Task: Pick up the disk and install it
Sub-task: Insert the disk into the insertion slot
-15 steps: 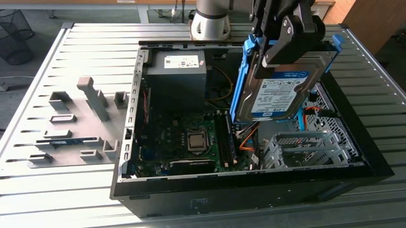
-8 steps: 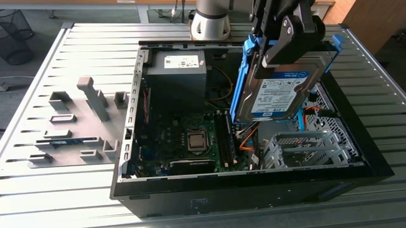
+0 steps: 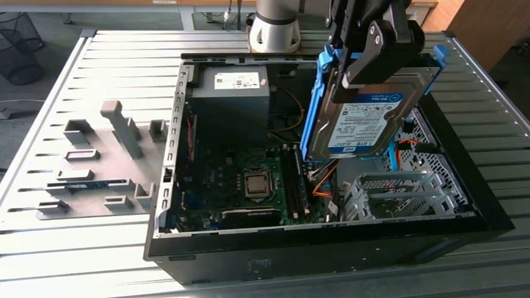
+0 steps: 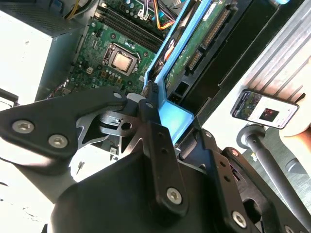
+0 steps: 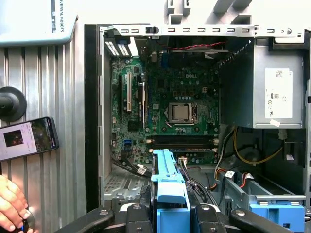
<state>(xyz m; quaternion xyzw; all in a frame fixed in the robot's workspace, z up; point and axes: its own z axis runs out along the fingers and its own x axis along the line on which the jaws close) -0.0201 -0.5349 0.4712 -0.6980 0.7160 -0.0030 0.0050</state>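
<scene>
The disk (image 3: 364, 124), a silver drive with a white-and-blue label in a bright blue rail frame, hangs tilted on edge above the open computer case (image 3: 488, 217). My gripper (image 3: 358, 69) is shut on its upper end. It sits over the case's side toward the exterior view's right, above the grey drive cage (image 3: 398, 192). In the second wrist view the disk (image 4: 194, 43) shows its green circuit side, clamped in the gripper (image 4: 160, 114). In the first wrist view the disk (image 5: 167, 174) appears edge-on, running out from the gripper (image 5: 167, 212).
Inside the case are the motherboard (image 3: 248, 180), a grey power supply box with a white sticker (image 3: 232, 93), loose cables and another blue bracket (image 5: 277, 213). A grey fixture plate with blocks (image 3: 91, 161) lies beside the case. A person's hand (image 5: 12, 204) holds a phone at the edge of the slatted table.
</scene>
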